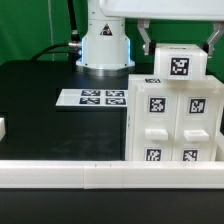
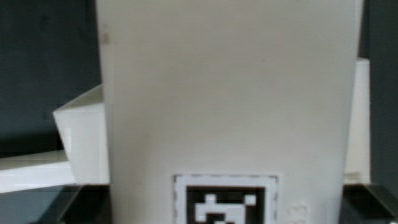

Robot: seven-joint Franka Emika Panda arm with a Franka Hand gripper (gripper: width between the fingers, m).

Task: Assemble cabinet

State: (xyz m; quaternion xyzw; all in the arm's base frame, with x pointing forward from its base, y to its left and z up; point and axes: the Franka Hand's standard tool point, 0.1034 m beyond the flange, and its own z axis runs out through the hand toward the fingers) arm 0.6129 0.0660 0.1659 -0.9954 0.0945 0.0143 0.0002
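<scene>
At the exterior view's right, your cabinet (image 1: 175, 125) stands on the black table (image 1: 40, 100), near the marker board (image 1: 100, 97).
Your gripper (image 1: 179, 42) straddles the cabinet's tagged top piece (image 1: 178, 65); the jaws clamp it.

One cabinet (image 1: 175, 128) shows in the exterior view, with four square tags (image 1: 157, 103) counted on its front panels. Above it is one smaller white block (image 1: 172, 52) bearing two tags of its own. One marker board (image 1: 100, 97) carries four tags and lies on the one black table (image 1: 40, 100). There is one robot base (image 1: 105, 45), one long white rail (image 1: 90, 175) and one small white piece (image 1: 3, 128) cut off at the edge. The wrist view holds one tall white panel (image 2: 214, 90) with one tag.
</scene>
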